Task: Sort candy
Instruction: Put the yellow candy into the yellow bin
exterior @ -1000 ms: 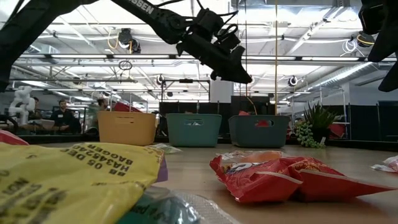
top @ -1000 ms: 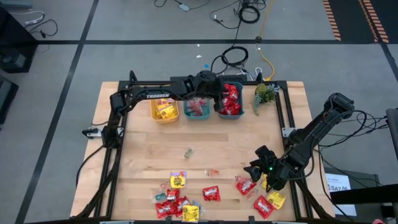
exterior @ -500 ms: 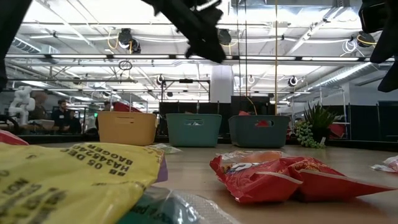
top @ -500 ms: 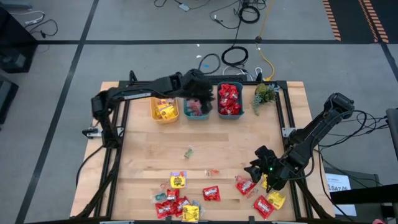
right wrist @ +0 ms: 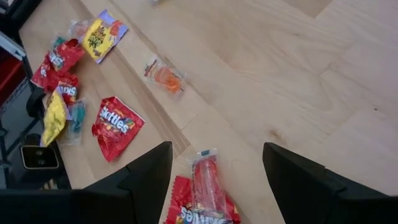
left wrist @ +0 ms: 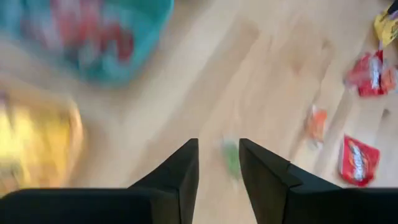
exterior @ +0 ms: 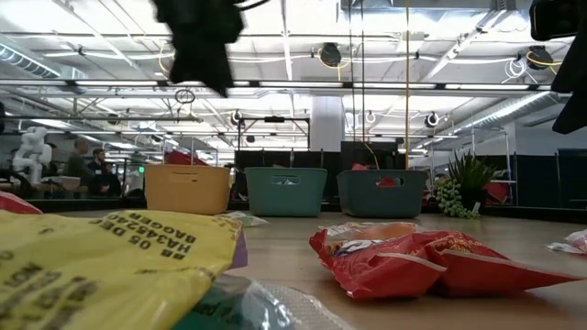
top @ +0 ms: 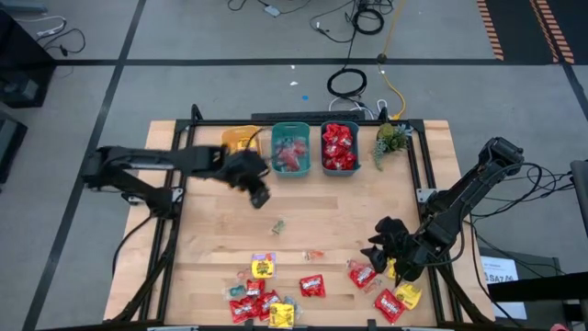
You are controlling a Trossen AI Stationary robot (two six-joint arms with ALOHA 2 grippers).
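Left pincer (top: pixel 257 190) mid-frame over the counter (top: pixel 367 211), part open, empty. Right pincer (top: pixel 384 241) lower right, wide, empty; could snag two overlapping red packets (right wrist: pixel 202 199).

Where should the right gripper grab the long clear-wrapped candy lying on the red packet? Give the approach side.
Probably its narrow middle, from straight above: the long clear-wrapped candy lies flat, partly on the red packet, in line with the open right gripper. Pinch across its short width.
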